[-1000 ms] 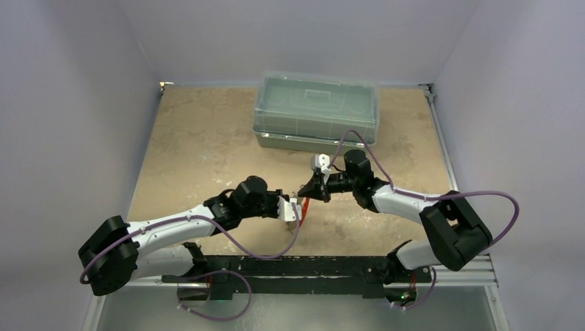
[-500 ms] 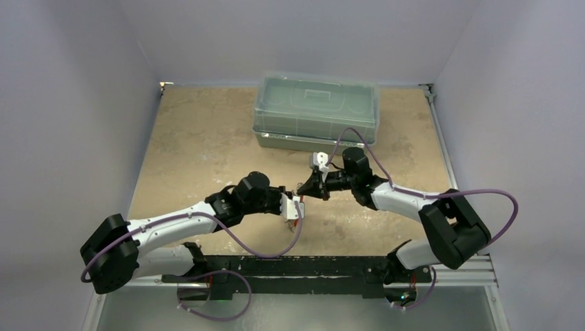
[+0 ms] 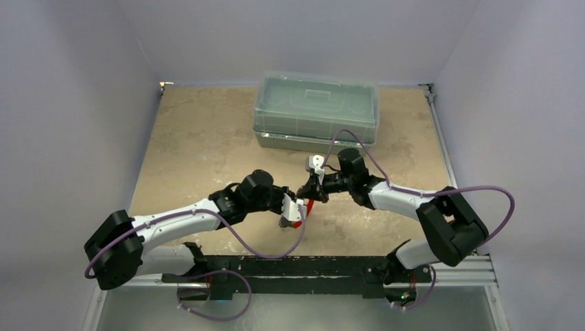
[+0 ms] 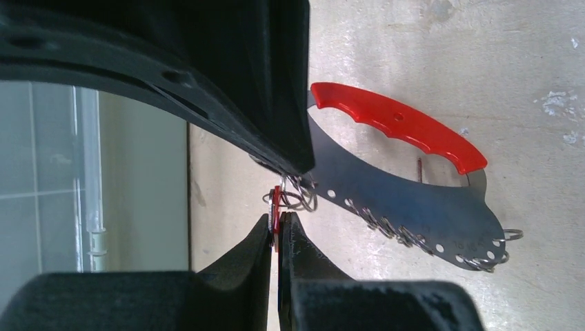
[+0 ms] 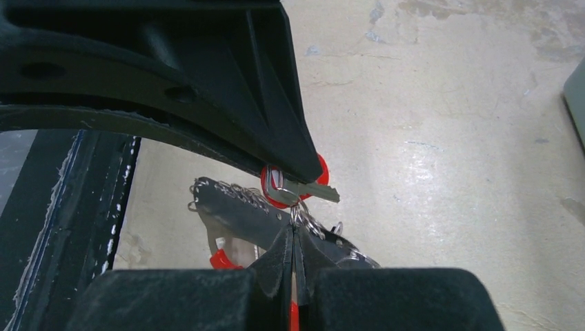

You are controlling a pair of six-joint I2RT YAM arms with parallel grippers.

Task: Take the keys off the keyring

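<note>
Hovering over worktop [image 3: 200, 138] centre: left gripper [image 4: 276, 231], nearer, clamped on red-headed key [image 5: 317, 192]. Right gripper [image 5: 293, 241] just beyond, pinched shut on keyring [image 4: 414, 214] loop. We see crescent trailing sideways from pinch. We judge key exits toward left arm.

The keyring [image 4: 414, 207] is a thin plate of dark, dull metal, smooth and punched with small holes, and its inner edge carries a grip of glossy red plastic. Thin, bright wire loops [image 4: 397, 234] hang from it. The key [image 5: 319, 192] has a silvery metal blade and a shiny red head. The fingers [image 4: 227, 272] are matt black plastic, faintly grainy. The tabletop [image 4: 497, 62] is pale beige, mottled and scuffed, with a slight sheen. The box [image 3: 316, 110] is clear plastic.
</note>
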